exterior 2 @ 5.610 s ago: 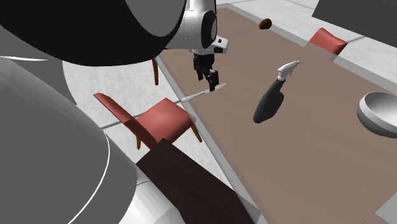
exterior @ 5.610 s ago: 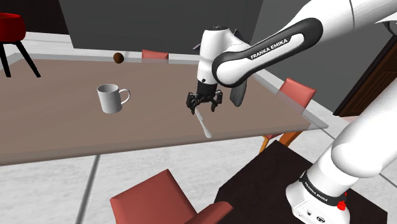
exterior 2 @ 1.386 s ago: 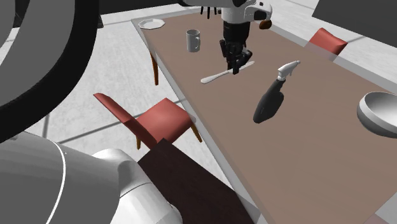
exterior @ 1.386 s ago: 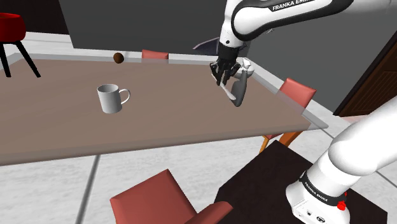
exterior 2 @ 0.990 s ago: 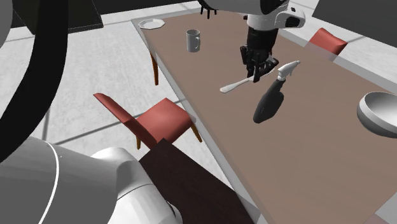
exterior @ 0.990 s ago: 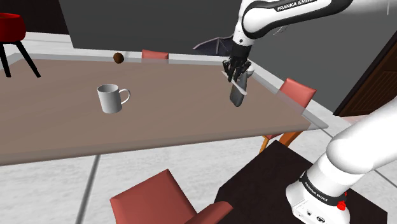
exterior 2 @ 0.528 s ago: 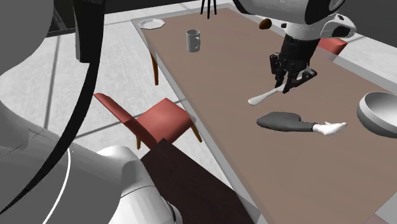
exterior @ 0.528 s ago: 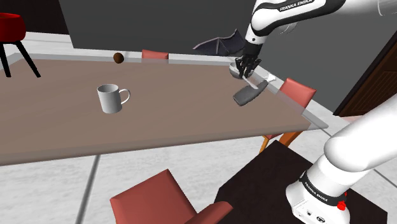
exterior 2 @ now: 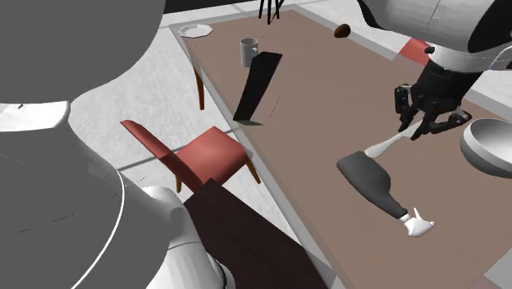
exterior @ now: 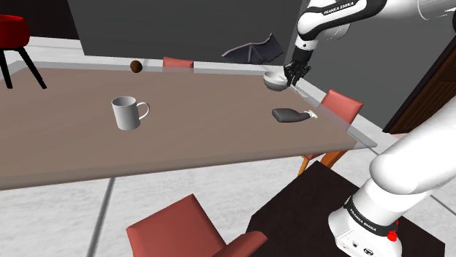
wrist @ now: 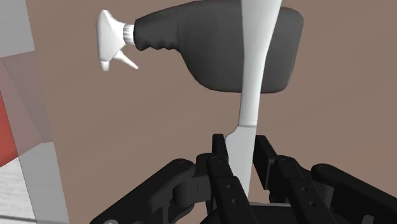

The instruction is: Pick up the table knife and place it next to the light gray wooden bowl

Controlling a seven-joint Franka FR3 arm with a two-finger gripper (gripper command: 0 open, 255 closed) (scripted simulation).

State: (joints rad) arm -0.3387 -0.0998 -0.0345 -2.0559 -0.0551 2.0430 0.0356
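While my gripper (exterior 2: 423,123) hangs over the brown table (exterior 2: 312,90), its fingers (wrist: 221,172) are clamped flat on one end of the white table knife (exterior 2: 384,147), holding that end clear of the tabletop. The knife's long axis runs straight out from between the fingers. In the second exterior view it slopes down toward the lower left, and its free end reaches the broad base of the dark spray bottle (exterior 2: 371,182); I cannot tell whether it touches. In the wrist view the knife crosses over the bottle's body. The bottle lies on its side, its white nozzle toward the table edge where a red chair (exterior: 342,106) stands. The grey bowl (exterior 2: 490,148) sits just beside me at the second exterior view's right, with bare tabletop between it and the bottle. In the shoulder view I am near the table's far right corner. The mug (exterior: 128,113) stands well apart, across a wide bare stretch.
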